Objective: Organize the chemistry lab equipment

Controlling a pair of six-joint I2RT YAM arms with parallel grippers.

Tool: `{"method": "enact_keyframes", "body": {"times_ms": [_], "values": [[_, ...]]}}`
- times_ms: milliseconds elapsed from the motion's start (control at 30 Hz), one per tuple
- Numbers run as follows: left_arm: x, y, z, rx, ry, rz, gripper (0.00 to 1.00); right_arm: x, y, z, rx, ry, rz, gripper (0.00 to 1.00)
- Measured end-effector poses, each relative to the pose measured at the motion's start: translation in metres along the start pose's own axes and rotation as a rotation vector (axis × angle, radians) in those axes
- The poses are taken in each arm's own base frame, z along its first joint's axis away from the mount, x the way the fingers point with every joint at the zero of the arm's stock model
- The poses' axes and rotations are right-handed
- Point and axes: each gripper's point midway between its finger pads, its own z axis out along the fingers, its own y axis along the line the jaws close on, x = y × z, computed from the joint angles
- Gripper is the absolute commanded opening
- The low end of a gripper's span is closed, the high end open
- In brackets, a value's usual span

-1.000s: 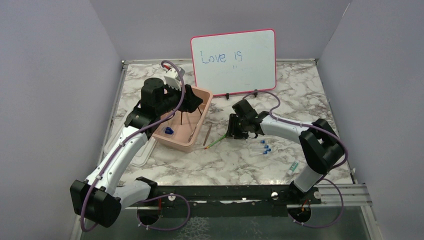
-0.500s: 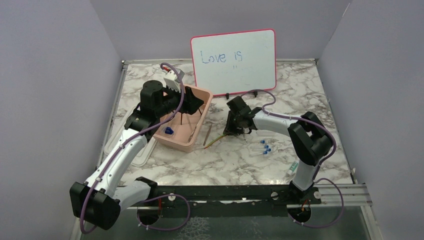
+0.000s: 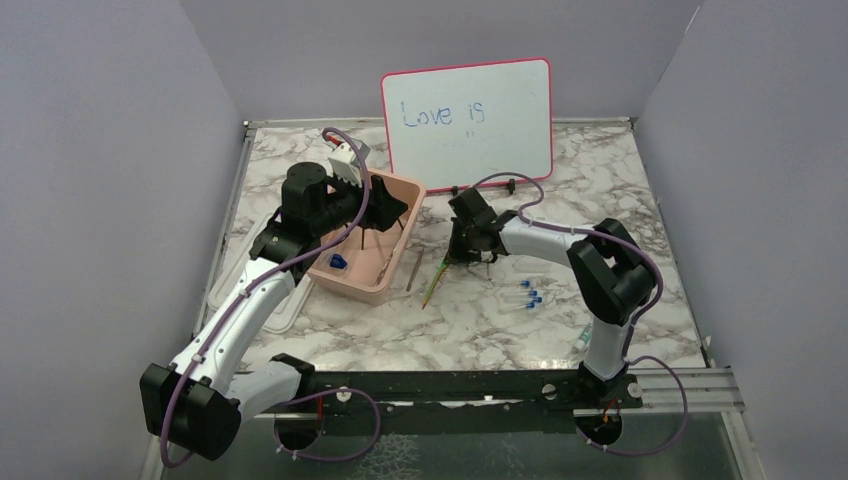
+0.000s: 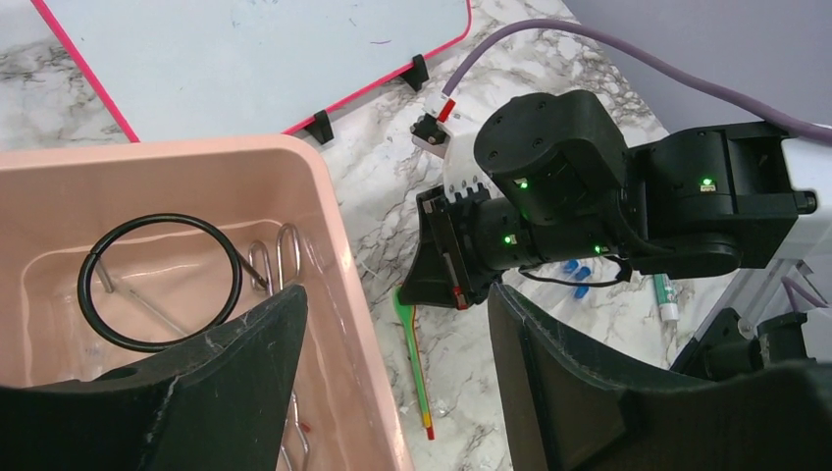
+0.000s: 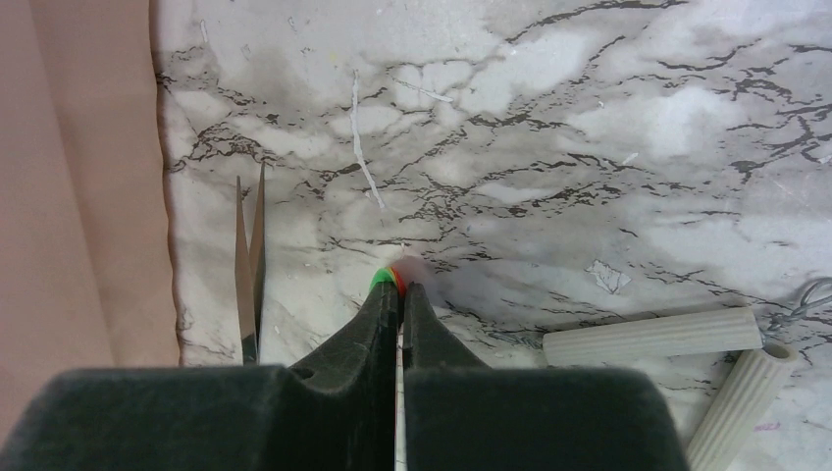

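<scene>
My right gripper [image 3: 457, 257] is low on the marble, shut on the top end of the green-handled slim tool [image 3: 434, 284]; its green tip pokes out past the pads [image 5: 390, 279]. The tool's handle slants toward the near side [image 4: 416, 358]. My left gripper [image 3: 388, 206] hangs open over the pink tub [image 3: 352, 286], holding nothing. Inside the tub lie the black wire ring tripod stand [image 4: 157, 281] and metal tongs [image 4: 282, 257]. Little clear tubes with blue caps [image 3: 526, 295] lie to the right of the tool.
The pink-framed whiteboard [image 3: 467, 122] stands at the back. A white lid [image 3: 224, 292] lies left of the tub. A thin pointed metal piece [image 5: 249, 257] lies beside the tub wall [image 5: 69, 196]. Two white ribbed handles [image 5: 651, 334] lie right of my right gripper. A marker [image 3: 587, 335] sits near right.
My right gripper moved left and shut on the green tool's end, and the tool swung to a steeper slant. The left gripper stayed over the tub.
</scene>
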Motion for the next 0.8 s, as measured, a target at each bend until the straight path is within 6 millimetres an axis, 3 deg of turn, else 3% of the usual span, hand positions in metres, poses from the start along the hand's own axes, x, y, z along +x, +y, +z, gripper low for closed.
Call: {"method": "enact_keyframes", "body": {"times_ms": [100,200,433,600,800], "values": [[0.0,-0.002,0.0,0.008,0.002,-0.003,0.75,-0.005,0.004,-0.005,-0.021,-0.023,-0.029,0.01],[0.002,-0.004,0.001,0.022,0.009,-0.019,0.76,-0.013,0.01,-0.022,-0.066,-0.073,-0.059,0.01],[0.011,-0.017,0.005,0.1,0.046,-0.059,0.73,-0.053,0.046,-0.106,-0.253,-0.298,-0.116,0.01],[0.03,-0.041,0.015,0.209,0.107,-0.093,0.67,-0.067,0.063,-0.15,-0.352,-0.402,-0.135,0.01],[0.068,-0.071,0.038,0.293,0.233,-0.123,0.5,-0.067,0.072,-0.171,-0.414,-0.42,-0.148,0.02]]}}
